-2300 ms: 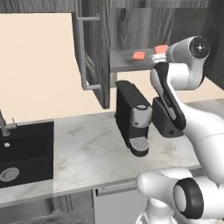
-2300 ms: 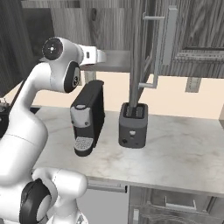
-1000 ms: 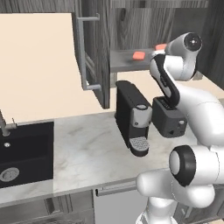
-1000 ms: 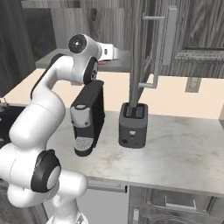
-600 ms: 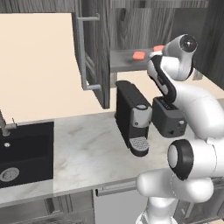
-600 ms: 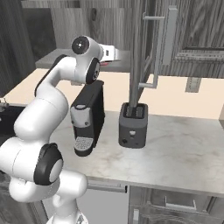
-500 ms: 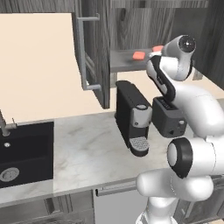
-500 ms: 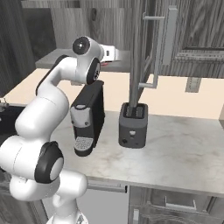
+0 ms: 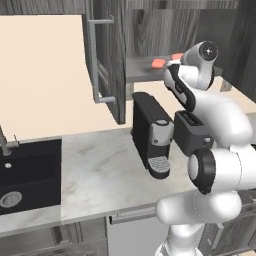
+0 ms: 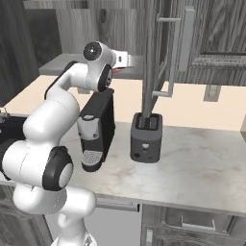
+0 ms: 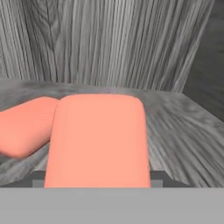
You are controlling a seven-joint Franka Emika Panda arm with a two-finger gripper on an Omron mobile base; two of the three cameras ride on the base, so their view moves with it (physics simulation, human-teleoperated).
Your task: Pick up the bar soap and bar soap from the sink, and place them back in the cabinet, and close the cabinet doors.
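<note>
Both soaps (image 11: 98,140) (image 11: 24,124) are at the cabinet shelf (image 11: 183,127); whether the hand grips one is unclear; doors (image 9: 107,60) remain open.

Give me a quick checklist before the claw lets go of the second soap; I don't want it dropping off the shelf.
1. Held bar soap is over the cabinet shelf: ok.
2. First bar soap already lies on the shelf: ok.
3. The two soaps are apart: cannot tell, they overlap in the hand view.
4. Held soap rests on the shelf: cannot tell.
5. Cabinet doors are open: ok.
6. Claw open or shut: cannot tell.
</note>
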